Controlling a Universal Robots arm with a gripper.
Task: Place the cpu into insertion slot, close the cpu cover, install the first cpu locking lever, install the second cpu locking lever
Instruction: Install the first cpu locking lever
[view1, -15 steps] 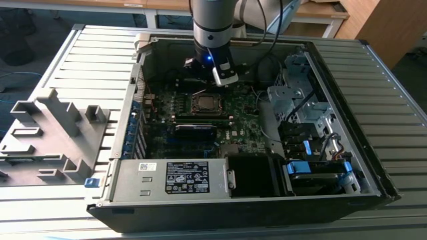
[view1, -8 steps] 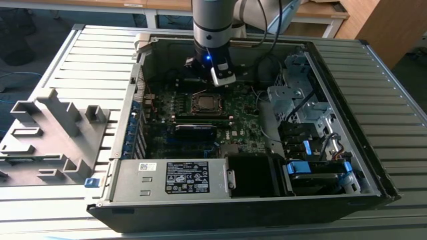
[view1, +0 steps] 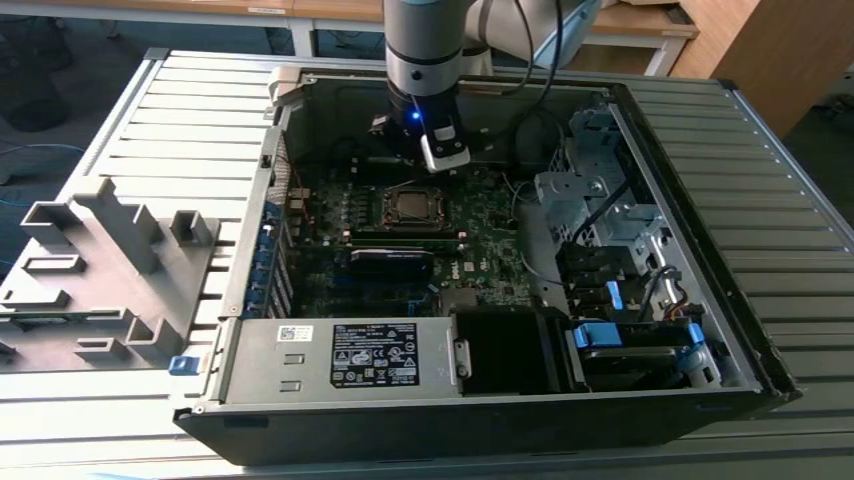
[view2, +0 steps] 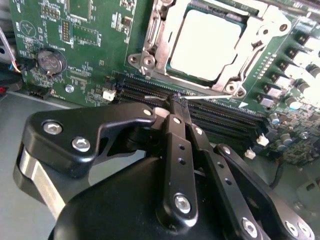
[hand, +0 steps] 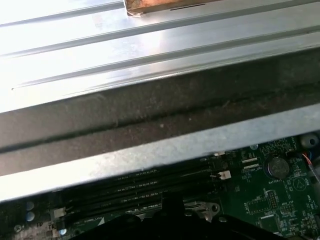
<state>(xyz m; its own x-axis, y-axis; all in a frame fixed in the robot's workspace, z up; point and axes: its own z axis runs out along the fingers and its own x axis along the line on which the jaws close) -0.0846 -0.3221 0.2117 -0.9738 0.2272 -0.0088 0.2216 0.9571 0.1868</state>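
**Step in hand.** The cpu (view2: 210, 44), a flat square chip with a silvery-grey metal top, lies seated in the insertion slot (view1: 388, 209), the small square black-rimmed socket on the green motherboard (view2: 90, 50). The cpu cover (view2: 262, 35), a thin silvery metal frame with a cut-out middle, lies flat over the chip's edges. By this evidence, placement and cover closure are done and a locking lever is being worked. Which of the two levers it is cannot be told.

**Claw.** In the second wrist view the black two-finger gripper (view2: 177, 100) has its fingers drawn fully together. Its tips meet the thin silvery wire lever (view2: 210, 97), which runs along the socket edge just beside the long black memory slots (view2: 150, 92). Whether the rod is pinched or only pressed cannot be told.

**Requirement.** Seating this lever likely calls for a steady push that keeps the tips on the rod and clear of the memory slots.

**Containers.** The open black computer case (view1: 467, 425) rests on the slatted metal table (view1: 174, 130). It holds the motherboard, a grey labelled power supply (view1: 347, 355) and a metal drive cage (view1: 601, 200).
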